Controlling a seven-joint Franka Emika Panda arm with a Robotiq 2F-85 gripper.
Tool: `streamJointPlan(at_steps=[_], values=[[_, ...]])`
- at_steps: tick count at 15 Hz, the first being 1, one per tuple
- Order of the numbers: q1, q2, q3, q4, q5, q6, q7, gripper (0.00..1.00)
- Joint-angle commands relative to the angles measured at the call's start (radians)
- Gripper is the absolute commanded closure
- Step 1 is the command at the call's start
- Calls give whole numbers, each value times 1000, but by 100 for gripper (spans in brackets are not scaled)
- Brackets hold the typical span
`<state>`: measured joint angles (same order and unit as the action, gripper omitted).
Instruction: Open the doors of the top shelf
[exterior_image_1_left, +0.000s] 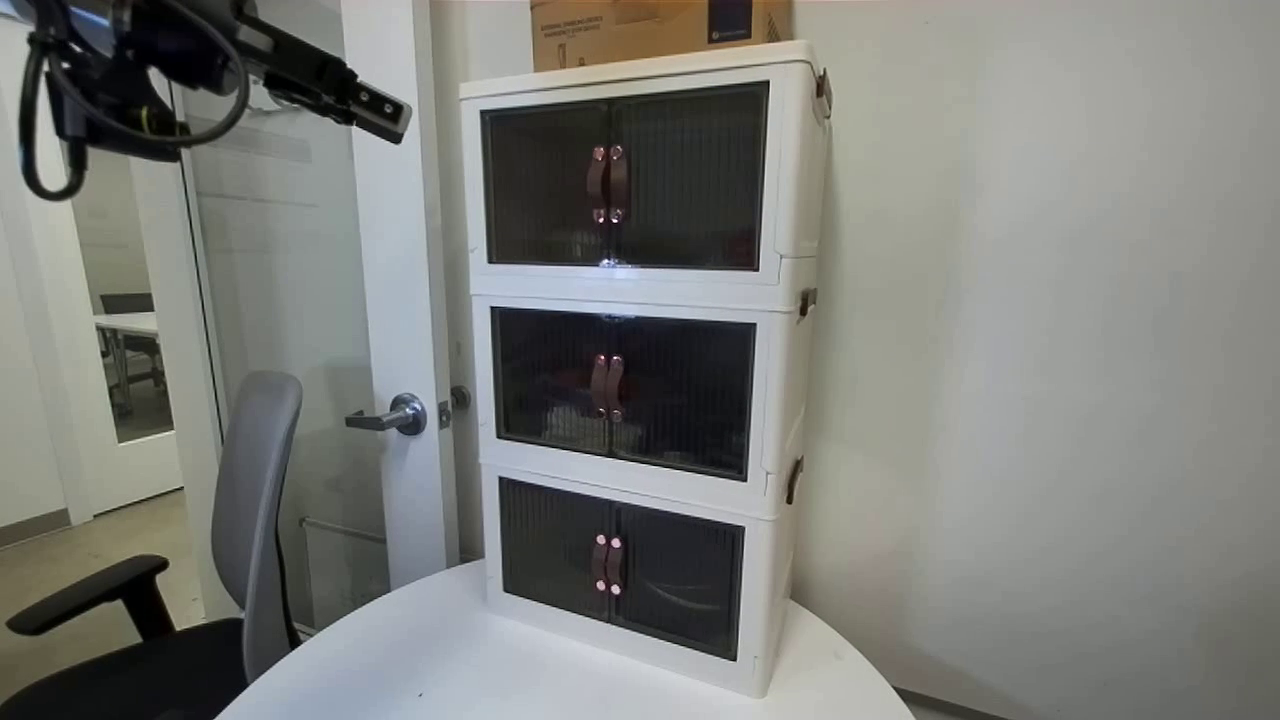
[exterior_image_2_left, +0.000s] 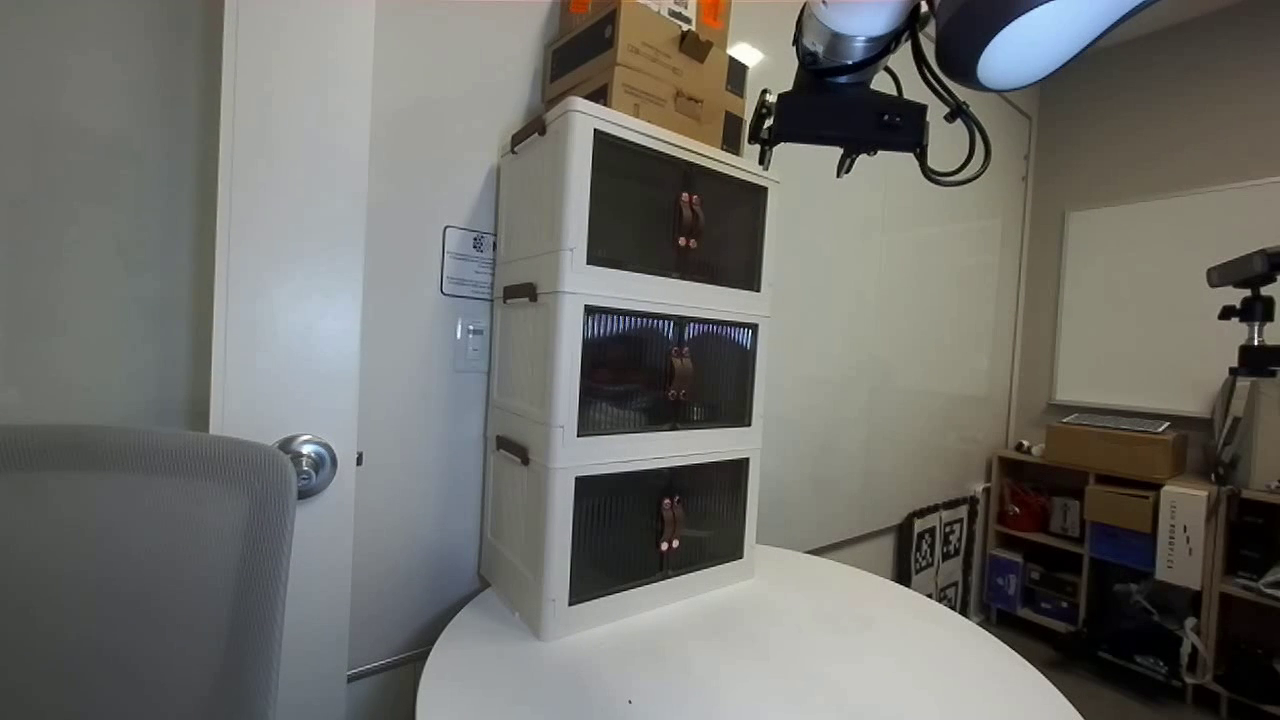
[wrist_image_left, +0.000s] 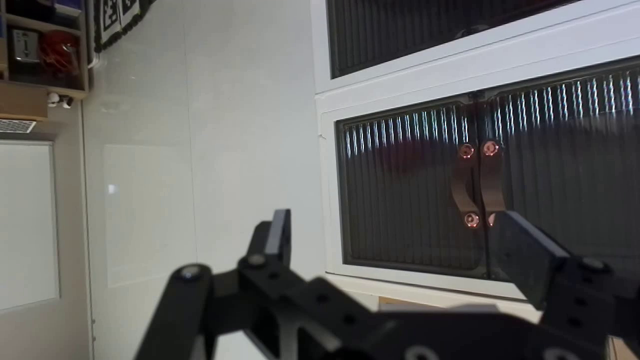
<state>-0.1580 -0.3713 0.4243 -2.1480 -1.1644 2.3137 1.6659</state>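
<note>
One pale wall (exterior_image_1_left: 1050, 350) backs the scene that I watch remotely. Before it the white-framed cabinet (exterior_image_1_left: 640, 478), three tiers high, stands upright on the round table (exterior_image_2_left: 850, 650), whose curved rim extends past the cabinet's front in both exterior views. A gray chair (exterior_image_1_left: 255, 470) stands near that rim. The top shelf (exterior_image_1_left: 798, 180) is the uppermost tier; in both exterior views its upper edge appears at about the height of my gripper (exterior_image_2_left: 805, 165), which hangs in front of the shelf and apart from it. Cardboard boxes (exterior_image_2_left: 660, 95) rest on the shelf's roof and bound the room above. The doors (exterior_image_1_left: 690, 190), a pair of dark translucent panels, are closed within the shelf's front frame. In the wrist view, which I see inverted, they lie beyond the gripper: one finger (wrist_image_left: 525, 260) overlaps a door along my line of sight, while its counterpart shows with the wall behind it, past the shelf's side edge. The fingers are spread well apart, released. In an exterior view open room separates the fingertips (exterior_image_1_left: 383, 112) from the shelf's edge. The handles (exterior_image_1_left: 619, 183), small reddish-brown vertical straps, flank the doors' central seam; in the wrist view a fingertip partly covers the end of one. Copper-colored rivets (wrist_image_left: 490, 148), smallest of all, mark both ends of each strap.
</note>
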Motion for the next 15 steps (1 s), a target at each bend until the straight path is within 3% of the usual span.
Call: streamJointPlan(at_steps=[1, 2, 6, 11, 13, 15], values=[[98, 27, -43, 13, -24, -146, 37, 0], [87, 53, -7, 23, -40, -248, 90, 0], [185, 191, 19, 69, -177, -565, 365, 0], [314, 424, -5, 203, -312, -925, 603, 0], [350, 514, -37, 279, -375, -991, 628, 0], [372, 585, -76, 351, -427, -977, 609, 0]])
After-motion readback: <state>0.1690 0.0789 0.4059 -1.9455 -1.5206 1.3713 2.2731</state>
